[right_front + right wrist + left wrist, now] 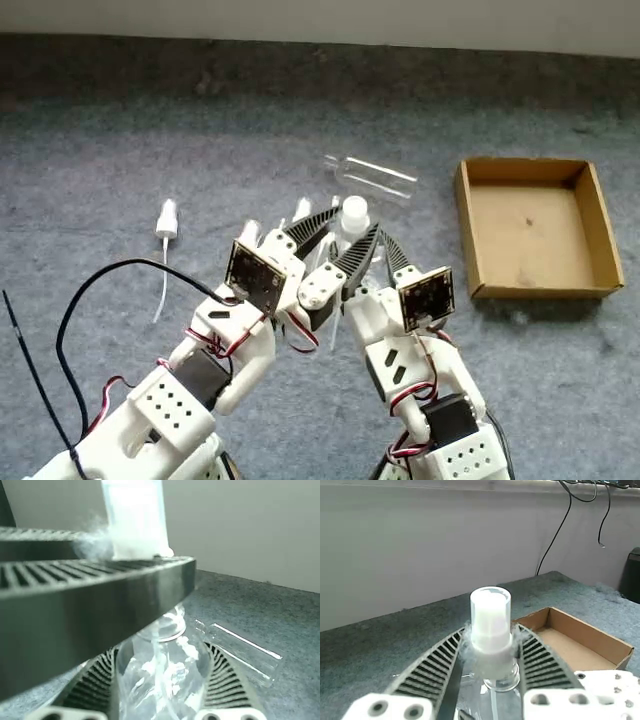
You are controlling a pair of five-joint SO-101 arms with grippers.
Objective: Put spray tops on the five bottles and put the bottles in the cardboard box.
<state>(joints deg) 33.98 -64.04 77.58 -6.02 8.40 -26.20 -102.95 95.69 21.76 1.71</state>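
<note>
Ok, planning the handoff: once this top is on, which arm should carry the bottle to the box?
Probably right: the right gripper holds the bottle body, with the cardboard box on that arm's side; the left gripper only pinches the spray top.

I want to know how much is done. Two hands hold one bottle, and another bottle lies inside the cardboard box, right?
Not quite. The other bottle lies on the table beside the cardboard box, not inside it; the high view shows that. The left hand and the right hand do hold one bottle.
</note>
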